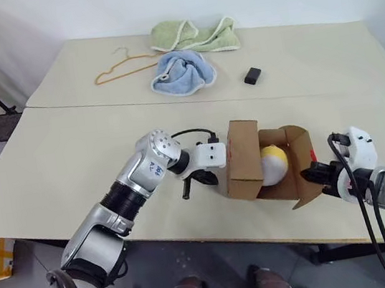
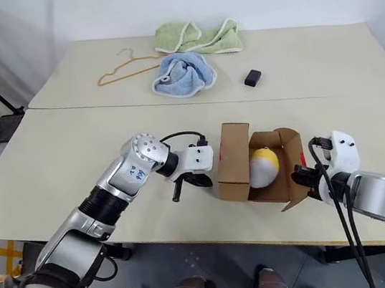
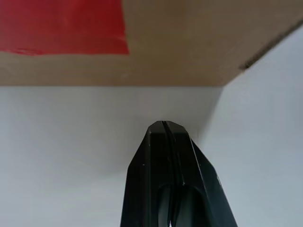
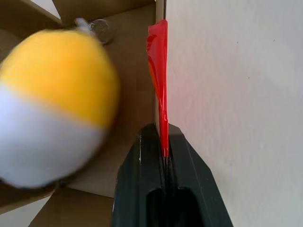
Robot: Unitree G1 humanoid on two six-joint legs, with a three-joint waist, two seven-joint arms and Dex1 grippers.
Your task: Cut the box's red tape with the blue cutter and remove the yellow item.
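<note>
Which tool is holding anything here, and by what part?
The right tool pinches the box's red-taped flap edge; the left tool is shut on nothing.

Right gripper's two black fingers (image 4: 165,151) closed on the red-taped edge (image 4: 161,75) of a brown cardboard box flap (image 4: 135,71); rounded yellow-and-white item (image 4: 52,104) lies inside the open box, beside a pale tabletop (image 4: 236,94)

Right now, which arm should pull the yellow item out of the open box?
Left. The right gripper is shut on the box's flap, holding it open, while the left gripper is shut on nothing beside the box, near the yellow item.
</note>
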